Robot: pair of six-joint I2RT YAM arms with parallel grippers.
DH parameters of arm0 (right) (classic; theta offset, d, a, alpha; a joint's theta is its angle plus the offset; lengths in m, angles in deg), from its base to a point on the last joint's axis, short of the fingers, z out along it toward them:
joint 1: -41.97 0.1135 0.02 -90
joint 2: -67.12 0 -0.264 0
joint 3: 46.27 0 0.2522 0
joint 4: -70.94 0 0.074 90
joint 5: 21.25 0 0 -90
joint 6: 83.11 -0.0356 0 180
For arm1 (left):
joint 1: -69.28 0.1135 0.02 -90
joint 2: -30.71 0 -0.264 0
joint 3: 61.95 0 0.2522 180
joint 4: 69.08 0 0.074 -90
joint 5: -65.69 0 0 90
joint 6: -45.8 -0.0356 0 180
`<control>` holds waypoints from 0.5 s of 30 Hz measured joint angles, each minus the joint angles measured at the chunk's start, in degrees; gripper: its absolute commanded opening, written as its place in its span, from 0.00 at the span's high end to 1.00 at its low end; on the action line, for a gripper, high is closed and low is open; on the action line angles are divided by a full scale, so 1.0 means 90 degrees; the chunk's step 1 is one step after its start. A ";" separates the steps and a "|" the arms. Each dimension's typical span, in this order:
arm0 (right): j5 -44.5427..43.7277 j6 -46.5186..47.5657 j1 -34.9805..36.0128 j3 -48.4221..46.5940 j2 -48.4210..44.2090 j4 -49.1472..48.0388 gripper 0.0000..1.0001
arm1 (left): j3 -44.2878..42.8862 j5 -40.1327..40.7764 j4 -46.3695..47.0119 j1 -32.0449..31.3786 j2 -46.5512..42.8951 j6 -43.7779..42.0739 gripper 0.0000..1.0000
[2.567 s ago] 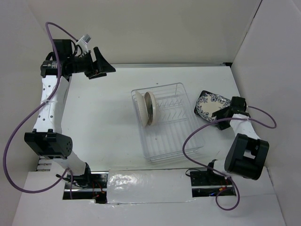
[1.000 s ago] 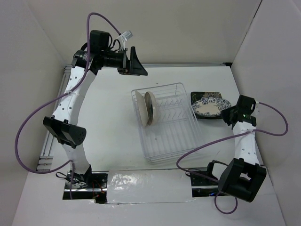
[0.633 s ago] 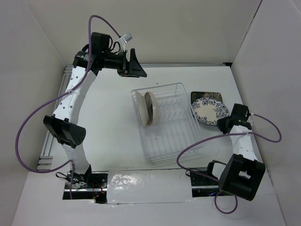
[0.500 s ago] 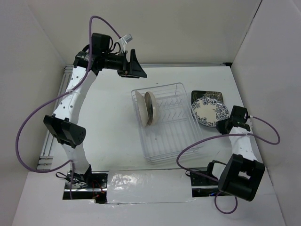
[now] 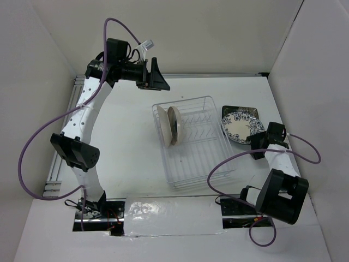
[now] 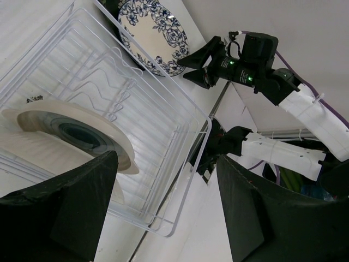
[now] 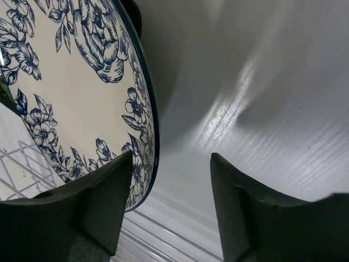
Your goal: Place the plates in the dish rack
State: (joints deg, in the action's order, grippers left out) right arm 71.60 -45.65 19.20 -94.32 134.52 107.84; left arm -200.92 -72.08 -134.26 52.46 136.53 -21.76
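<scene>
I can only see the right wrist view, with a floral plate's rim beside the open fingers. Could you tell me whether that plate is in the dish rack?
Observer: No. In the top view the floral plate sits outside the dish rack, just off its right side.
Operator: Thank you. Is anything loaded in the rack?
Observer: Yes. A cream plate and a second plate right beside it stand on edge at the rack's far left end.
Operator: And where is the other arm, please?
Observer: The left gripper is open and empty, raised beyond the rack's far end with its camera looking down into the rack.
</scene>
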 measured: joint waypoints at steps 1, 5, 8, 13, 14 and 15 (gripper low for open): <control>0.0039 0.0010 0.0000 0.0000 0.0034 -0.0005 0.31 | 0.0005 0.0000 0.0000 0.0000 0.0000 0.0000 0.15; 0.0223 0.0073 -0.0002 0.0000 0.0180 -0.0148 0.29 | 0.0027 0.0002 0.0000 0.0000 -0.0002 0.0000 0.15; 0.0420 0.0102 -0.0010 0.0002 0.0418 -0.0427 0.30 | 0.0046 0.0010 -0.0002 0.0000 -0.0002 0.0000 0.15; 0.0738 0.0053 -0.0102 0.0063 0.0719 -0.0962 0.45 | 0.0056 0.0017 -0.0002 0.0000 -0.0002 0.0000 0.15; 0.0772 0.0029 -0.0109 0.0070 0.0741 -0.1039 0.55 | 0.0058 0.0019 -0.0002 0.0000 -0.0002 0.0000 0.15; 0.0804 0.0044 -0.0114 0.0070 0.0753 -0.1098 0.60 | 0.0070 0.0022 0.0000 0.0000 -0.0007 0.0000 0.15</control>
State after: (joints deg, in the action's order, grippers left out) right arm 78.83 -45.25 18.18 -93.68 141.29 97.96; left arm -200.29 -71.88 -134.26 52.46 136.46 -21.76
